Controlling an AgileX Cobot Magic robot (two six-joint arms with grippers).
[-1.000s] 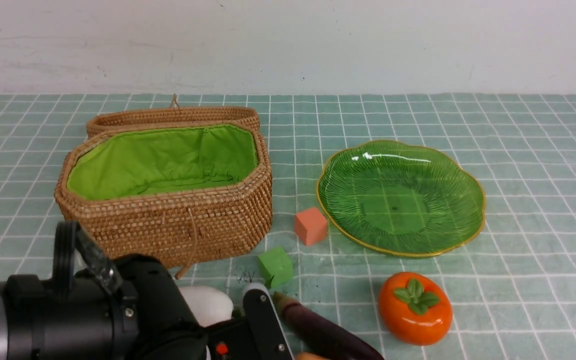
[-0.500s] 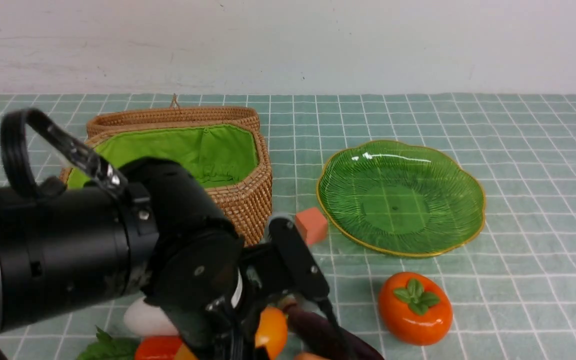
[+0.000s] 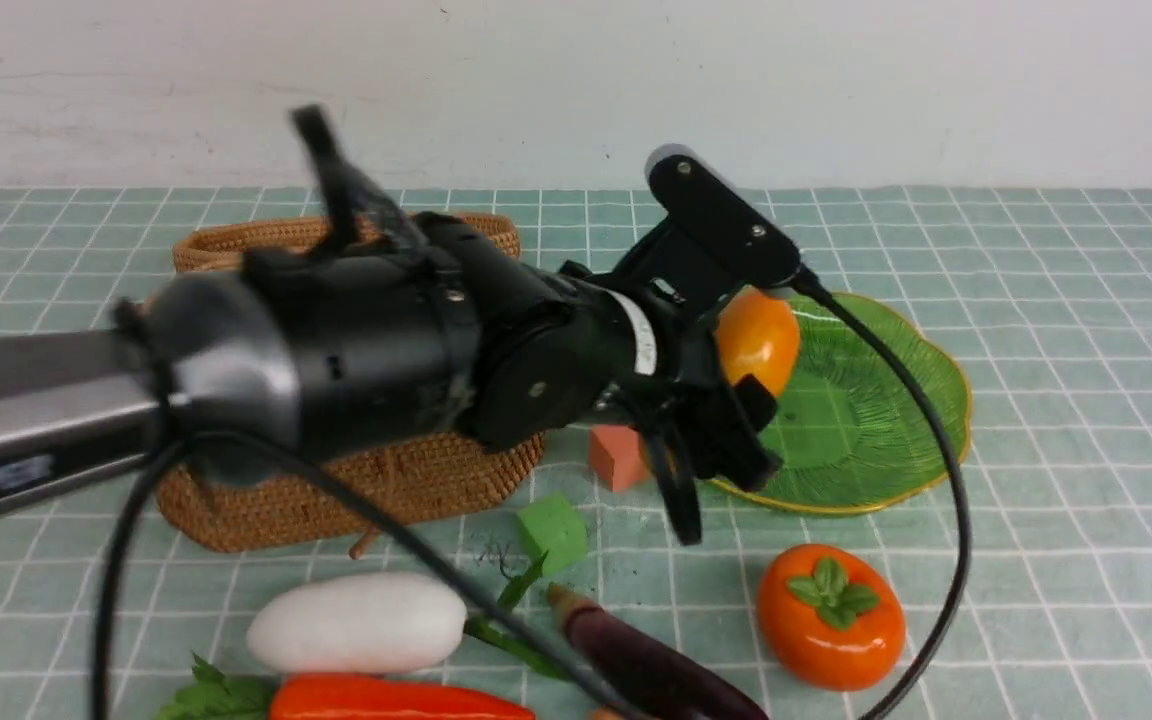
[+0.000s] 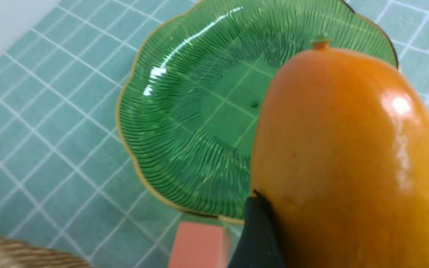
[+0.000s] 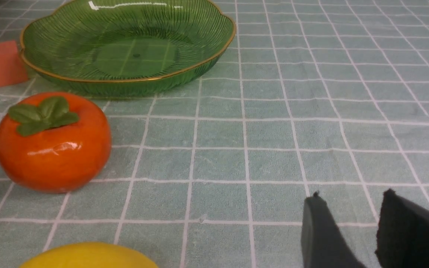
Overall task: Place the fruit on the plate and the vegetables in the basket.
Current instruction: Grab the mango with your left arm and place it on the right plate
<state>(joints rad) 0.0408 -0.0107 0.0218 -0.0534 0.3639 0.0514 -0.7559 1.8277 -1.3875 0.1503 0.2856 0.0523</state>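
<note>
Left claw [image 3: 742, 396] clamped on the mango [image 3: 758, 338], held in the air over the near-left edge of the plate [image 3: 886, 420]; dark finger [image 4: 256, 230] pressed to the fruit's side in the left wrist view. Right claw [image 5: 352, 201] low over the cloth, jaws apart, nothing between them.

Around: salmon cube [image 3: 614, 458] just beside the plate rim, under the left claw; green cube [image 3: 551, 532] nearer us, close to the basket [image 3: 366, 485]. We see the left arm crossing in front of the basket and hiding most of its mouth; lid [image 3: 236, 240] folded back behind. Black cable [image 3: 948, 480] loops across the plate's right part. Persimmon [image 3: 831, 615] on the cloth in front of the plate, apart from it, leafy cap up; lemon [image 5: 88, 257] only a sliver at the edge of the right wrist view. Radish [image 3: 356, 622], carrot [image 3: 396, 702] and eggplant [image 3: 648, 665] lie at the near edge, none in the basket.

Mango's stem nub points away from the wrist, out over the plate; long axis runs along the fingers. Eggplant lies diagonal, stem end toward the green cube; radish and carrot lie crosswise.

Mango glossy, smooth, oblong, orange-yellow; plate translucent green glass, ribbed, scalloped, thin gold rim; basket tight tan wicker; cloth [image 3: 1056, 300] pale green with a white grid.
</note>
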